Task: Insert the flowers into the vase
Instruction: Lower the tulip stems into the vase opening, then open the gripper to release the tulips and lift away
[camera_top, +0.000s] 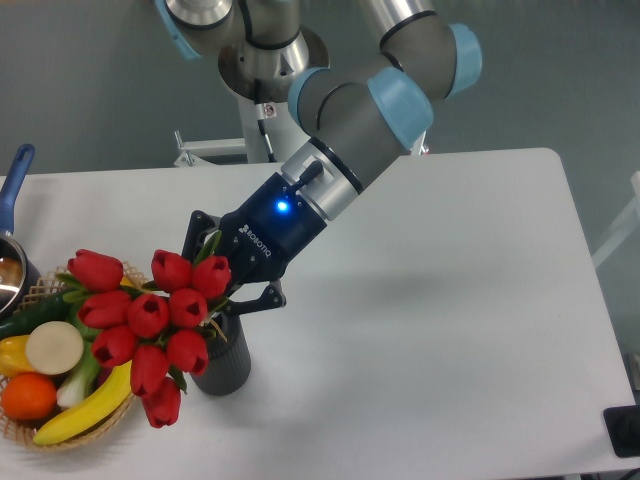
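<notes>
The flowers (150, 315), a bunch of red tulip heads with green leaves, lie tilted to the left, with the heads hanging over the wicker basket. Their stems run right into my gripper (222, 288), which is shut on them well above the mouth of the vase (228, 365). The vase is a dark ribbed cylinder standing upright on the white table, right of the basket. Its mouth is mostly hidden by the tulips and the gripper's fingers. I cannot tell whether the stem ends are inside the mouth.
A woven wicker basket (100, 428) at the front left holds a banana (85, 408), an orange (28, 396) and a leafy vegetable with a white stalk. A pot with a blue handle (14, 185) stands at the left edge. A dark object (622, 432) sits at the front right corner.
</notes>
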